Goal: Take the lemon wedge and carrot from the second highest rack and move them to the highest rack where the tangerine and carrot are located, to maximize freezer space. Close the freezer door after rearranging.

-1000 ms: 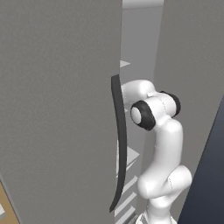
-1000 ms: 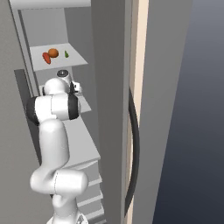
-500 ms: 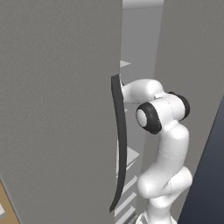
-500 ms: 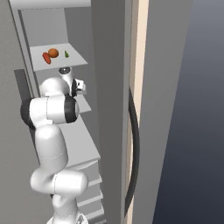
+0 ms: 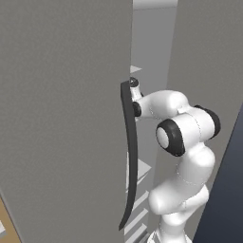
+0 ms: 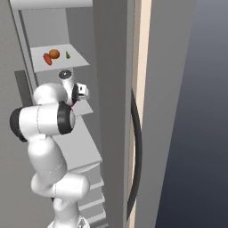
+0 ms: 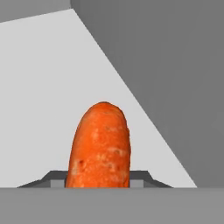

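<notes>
The gripper [image 6: 79, 94] reached inside the freezer [image 6: 111, 67], closed on a carrot [image 7: 100, 146]. On the highest rack [image 6: 78, 57], at 11 o'clock, lay 1 tangerine [image 6: 54, 53].

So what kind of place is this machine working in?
It looks like a rendered kitchen, at an open freezer. A white rack holds a tangerine and a carrot. A tall grey freezer door stands open.
</notes>
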Available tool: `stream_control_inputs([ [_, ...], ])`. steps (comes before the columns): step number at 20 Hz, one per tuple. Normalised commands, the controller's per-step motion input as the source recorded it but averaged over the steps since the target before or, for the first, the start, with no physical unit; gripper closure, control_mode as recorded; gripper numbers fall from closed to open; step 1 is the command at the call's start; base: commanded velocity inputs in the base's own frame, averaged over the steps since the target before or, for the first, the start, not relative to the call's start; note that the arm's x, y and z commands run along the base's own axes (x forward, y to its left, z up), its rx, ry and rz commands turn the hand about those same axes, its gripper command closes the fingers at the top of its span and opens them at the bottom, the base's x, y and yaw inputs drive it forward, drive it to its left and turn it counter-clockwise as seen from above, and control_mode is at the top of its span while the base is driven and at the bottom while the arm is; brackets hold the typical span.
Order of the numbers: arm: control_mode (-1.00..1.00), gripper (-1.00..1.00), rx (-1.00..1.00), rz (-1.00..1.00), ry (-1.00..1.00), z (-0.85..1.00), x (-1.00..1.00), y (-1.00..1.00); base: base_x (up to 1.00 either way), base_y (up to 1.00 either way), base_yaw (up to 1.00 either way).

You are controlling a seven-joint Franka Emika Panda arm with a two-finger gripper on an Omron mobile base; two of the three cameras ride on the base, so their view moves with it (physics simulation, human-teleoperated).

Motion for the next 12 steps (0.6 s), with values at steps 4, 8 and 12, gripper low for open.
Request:
stream_control_inputs([
  [4, -1.00, 1.00, 0.08, 0.00, -0.01, 0.29, -0.52, -0.35, 0.00, 0.00, 0.00],
  [8, -1.00, 1.00, 0.14, 0.00, 0.00, 0.44, -0.55, -0.33, 0.00, 0.00, 0.00],
  [12, -1.00, 1.00, 0.19, 0.00, 0.00, 0.61, -0.63, -0.30, 0.00, 0.00, 0.00],
])
